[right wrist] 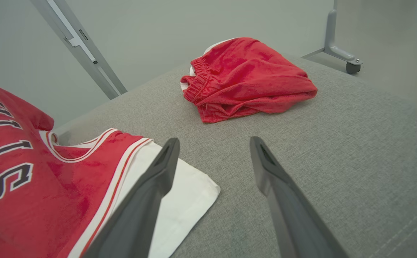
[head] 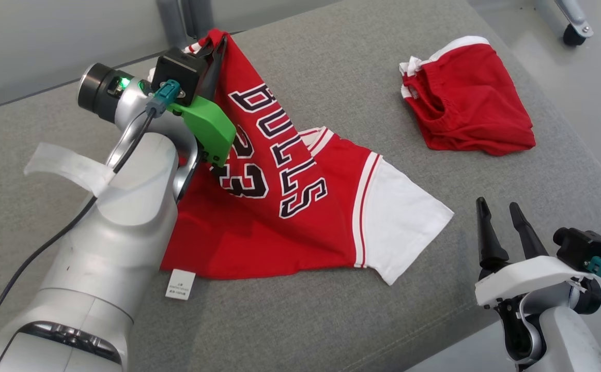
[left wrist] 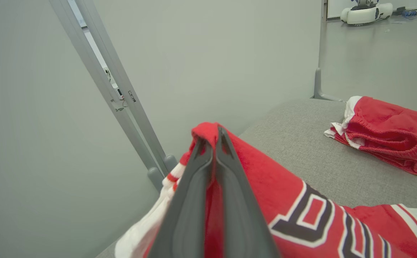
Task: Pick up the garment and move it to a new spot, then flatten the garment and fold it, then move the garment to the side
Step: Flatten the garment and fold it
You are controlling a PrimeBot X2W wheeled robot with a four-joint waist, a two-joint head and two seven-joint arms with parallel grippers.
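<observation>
Red jersey (head: 290,206), one, pinched in closed left gripper (head: 216,42), one red shorts (head: 465,98) apart, right gripper (head: 497,204) spread wide, empty

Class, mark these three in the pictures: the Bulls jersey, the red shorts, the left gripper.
Bulls jersey (head: 290,232): head view, red cloth below the lettering.
red shorts (head: 478,103): head view, middle of the crumpled pile.
left gripper (left wrist: 212,138): left wrist view, between its fingertips, shut on the jersey's edge.

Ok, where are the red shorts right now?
In the head view the red shorts lie bunched at the upper right of the grey cushion, apart from the jersey, beyond the right pincer.
</observation>
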